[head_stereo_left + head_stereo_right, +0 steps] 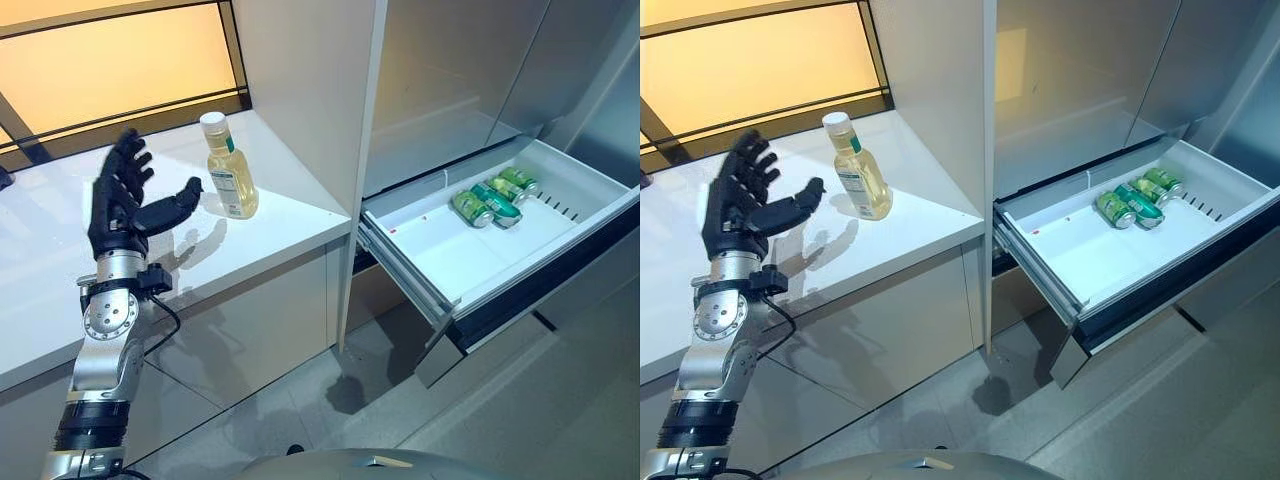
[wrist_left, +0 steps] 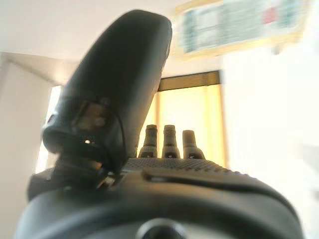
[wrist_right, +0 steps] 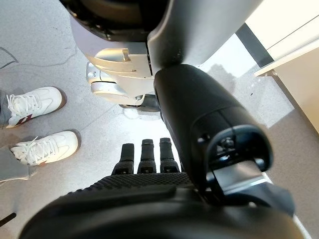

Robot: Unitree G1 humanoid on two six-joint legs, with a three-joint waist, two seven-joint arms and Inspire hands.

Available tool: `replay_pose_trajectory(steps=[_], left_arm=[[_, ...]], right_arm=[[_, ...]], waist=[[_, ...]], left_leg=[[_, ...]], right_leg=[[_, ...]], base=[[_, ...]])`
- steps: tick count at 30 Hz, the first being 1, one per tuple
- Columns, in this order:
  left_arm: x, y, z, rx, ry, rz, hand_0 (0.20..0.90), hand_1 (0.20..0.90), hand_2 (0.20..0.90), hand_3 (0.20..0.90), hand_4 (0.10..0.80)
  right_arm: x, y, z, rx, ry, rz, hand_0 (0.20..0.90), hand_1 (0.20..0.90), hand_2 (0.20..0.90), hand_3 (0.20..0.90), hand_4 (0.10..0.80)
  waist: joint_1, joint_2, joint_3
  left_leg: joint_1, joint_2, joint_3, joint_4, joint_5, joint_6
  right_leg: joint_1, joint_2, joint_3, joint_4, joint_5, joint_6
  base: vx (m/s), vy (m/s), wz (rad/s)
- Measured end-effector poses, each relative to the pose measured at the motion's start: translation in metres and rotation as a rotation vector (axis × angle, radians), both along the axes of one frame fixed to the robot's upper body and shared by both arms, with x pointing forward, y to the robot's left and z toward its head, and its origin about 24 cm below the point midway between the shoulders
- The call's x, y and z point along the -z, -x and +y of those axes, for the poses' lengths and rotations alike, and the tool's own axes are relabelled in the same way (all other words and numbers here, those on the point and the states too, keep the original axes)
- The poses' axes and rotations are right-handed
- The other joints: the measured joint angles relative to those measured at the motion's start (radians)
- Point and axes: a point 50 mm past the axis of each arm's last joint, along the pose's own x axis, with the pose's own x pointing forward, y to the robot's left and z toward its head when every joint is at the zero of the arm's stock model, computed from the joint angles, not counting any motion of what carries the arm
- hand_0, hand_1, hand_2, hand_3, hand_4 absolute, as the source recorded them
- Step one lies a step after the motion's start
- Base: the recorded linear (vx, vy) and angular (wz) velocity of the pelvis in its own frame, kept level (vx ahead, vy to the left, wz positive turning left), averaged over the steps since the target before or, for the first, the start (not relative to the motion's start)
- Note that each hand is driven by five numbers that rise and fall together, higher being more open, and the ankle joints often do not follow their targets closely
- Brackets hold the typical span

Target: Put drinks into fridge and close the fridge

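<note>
A clear bottle (image 1: 229,168) of yellow drink with a white cap stands upright on the white counter (image 1: 270,215), near the tall cabinet wall. My left hand (image 1: 122,200) is open above the counter just left of the bottle, thumb pointing toward it, not touching. Its label shows past the thumb in the left wrist view (image 2: 234,25). Green cans (image 1: 492,200) lie in the far corner of the open white fridge drawer (image 1: 440,250). My right hand (image 3: 149,159) hangs over the floor with its fingers straight.
The pulled-out drawer juts into the room at lower right, with steel fridge doors (image 1: 470,70) above it. A tall white panel (image 1: 310,90) stands between counter and fridge. A person's white shoes (image 3: 37,127) stand on the floor by my right hand.
</note>
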Motion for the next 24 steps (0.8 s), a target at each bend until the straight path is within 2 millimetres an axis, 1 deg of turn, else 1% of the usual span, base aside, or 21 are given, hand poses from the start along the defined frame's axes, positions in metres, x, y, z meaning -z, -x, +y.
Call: replay_pose_trajectory(steps=[5, 9, 18, 24], left_arm=[[0.018, -0.003, -0.003, 0.009, 0.011, 0.125, 0.900, 0.900, 0.900, 0.900, 0.800], [0.025, -0.003, -0.001, -0.003, 0.021, 0.165, 0.900, 0.900, 0.900, 0.900, 0.800], [0.030, -0.008, 0.007, -0.094, 0.037, 0.185, 0.900, 0.900, 0.900, 0.900, 0.800], [0.033, -0.010, 0.007, -0.106, 0.041, 0.200, 0.900, 0.900, 0.900, 0.900, 0.800]], right_arm=[[0.000, -0.002, 0.000, -0.001, 0.000, 0.000, 0.900, 0.900, 0.900, 0.900, 0.800], [0.000, -0.005, 0.000, -0.002, 0.000, 0.005, 0.900, 0.900, 0.900, 0.900, 0.800], [0.000, -0.006, 0.000, -0.009, 0.001, 0.005, 0.900, 0.900, 0.900, 0.900, 0.800], [0.000, -0.007, 0.000, -0.025, 0.004, 0.008, 0.900, 0.900, 0.900, 0.900, 0.800]], waist=[[-0.003, 0.000, 0.000], [-0.010, 0.001, 0.001], [-0.027, 0.003, 0.001], [-0.038, 0.004, 0.002]], left_leg=[[0.000, 0.000, 0.001, 0.000, 0.000, 0.000], [0.004, 0.001, 0.003, 0.000, 0.000, 0.000], [0.009, 0.001, 0.014, 0.000, 0.000, 0.000], [0.018, 0.002, 0.028, -0.003, -0.003, 0.001]], right_leg=[[0.000, 0.000, 0.001, 0.000, 0.000, 0.000], [0.002, 0.000, 0.003, 0.000, 0.000, 0.000], [0.002, 0.000, 0.015, 0.000, 0.002, 0.000], [0.006, 0.000, 0.028, 0.000, 0.004, 0.000]], base=[[0.031, 0.000, 0.00], [0.016, -0.001, 0.00], [0.035, 0.002, -0.03], [0.012, 0.001, -0.06]])
